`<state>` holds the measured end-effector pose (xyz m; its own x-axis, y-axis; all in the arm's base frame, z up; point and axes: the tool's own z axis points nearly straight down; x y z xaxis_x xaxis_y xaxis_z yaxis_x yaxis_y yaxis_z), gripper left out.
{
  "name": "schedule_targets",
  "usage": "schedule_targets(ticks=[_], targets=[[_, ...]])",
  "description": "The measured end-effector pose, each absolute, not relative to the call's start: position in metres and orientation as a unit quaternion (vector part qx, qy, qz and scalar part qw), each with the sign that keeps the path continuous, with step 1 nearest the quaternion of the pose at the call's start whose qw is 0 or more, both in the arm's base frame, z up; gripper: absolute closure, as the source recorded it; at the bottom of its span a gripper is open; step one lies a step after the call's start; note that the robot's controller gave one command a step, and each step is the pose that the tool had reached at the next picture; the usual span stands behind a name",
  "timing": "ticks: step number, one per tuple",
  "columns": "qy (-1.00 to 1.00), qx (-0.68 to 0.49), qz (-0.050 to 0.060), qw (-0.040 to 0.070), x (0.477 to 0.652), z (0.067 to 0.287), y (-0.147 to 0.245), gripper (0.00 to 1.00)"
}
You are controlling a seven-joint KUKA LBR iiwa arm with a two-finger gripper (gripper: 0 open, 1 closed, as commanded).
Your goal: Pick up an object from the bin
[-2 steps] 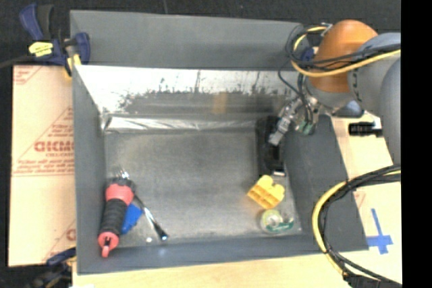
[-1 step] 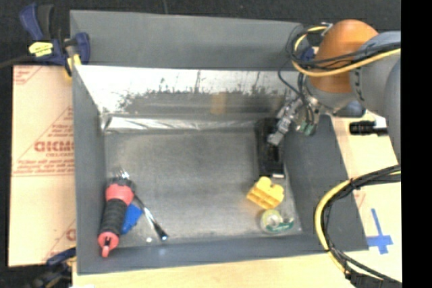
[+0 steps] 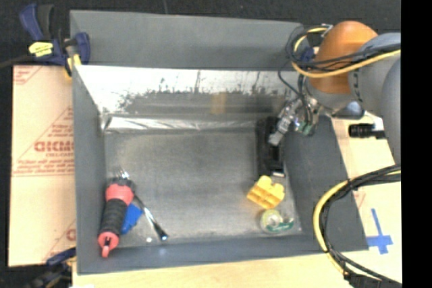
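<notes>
Though its grip is unclear, the claw [image 3: 283, 126] hangs just beside a black bar [image 3: 270, 155].

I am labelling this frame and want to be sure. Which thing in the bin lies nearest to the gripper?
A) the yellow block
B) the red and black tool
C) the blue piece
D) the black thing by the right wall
D: the gripper is at the far end of the black thing. The yellow block lies nearer the front, and the red and black tool and the blue piece lie in the front left corner.
</notes>
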<state>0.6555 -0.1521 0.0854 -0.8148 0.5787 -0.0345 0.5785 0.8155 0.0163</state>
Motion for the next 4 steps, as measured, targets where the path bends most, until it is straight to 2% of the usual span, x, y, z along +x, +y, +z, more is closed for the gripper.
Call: schedule_targets(ticks=[1,3,4], targets=[[0.950,0.313,0.004,0.020,0.657,0.081,-0.153,1.00],[0.947,0.320,0.002,0.022,0.654,0.089,-0.140,1.00],[0.956,0.291,0.001,0.039,0.645,0.081,-0.141,1.00]])
